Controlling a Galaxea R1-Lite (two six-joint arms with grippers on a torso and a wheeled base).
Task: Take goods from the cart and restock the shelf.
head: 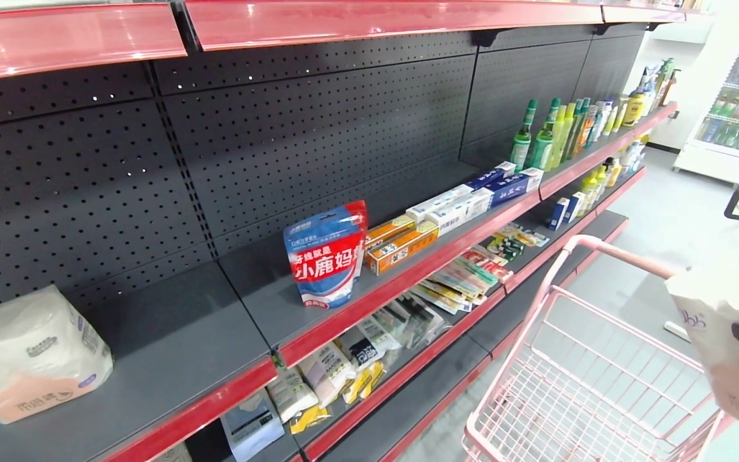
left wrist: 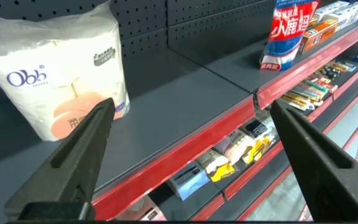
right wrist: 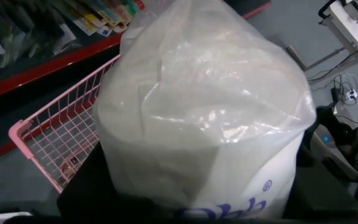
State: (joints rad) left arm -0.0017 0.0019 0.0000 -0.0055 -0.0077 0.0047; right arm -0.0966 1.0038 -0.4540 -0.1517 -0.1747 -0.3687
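Left gripper (left wrist: pixel 191 107) spread wide, grasping nothing, before shelf (head: pixel 183 340) bearing white tissue pack (head: pixel 23 356) at far left, blue-and-red pouch (head: pixel 326 255) upright mid-board, long boxes (head: pixel 401 244) beyond. Pink wire cart (head: pixel 607 247) right of shelf, wire floor showing. Right gripper (right wrist: pixel 201 199) clamped on second tissue pack (head: pixel 729 321), held above cart's right side.

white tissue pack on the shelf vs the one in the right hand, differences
The shelf's white plastic-wrapped tissue pack rests on the grey shelf board; the other white plastic-wrapped tissue pack is gripped by the right hand, aloft near the pink wire cart. The shelf pack lies on the robot's left, the gripped pack on its right. Both carry the same logo.
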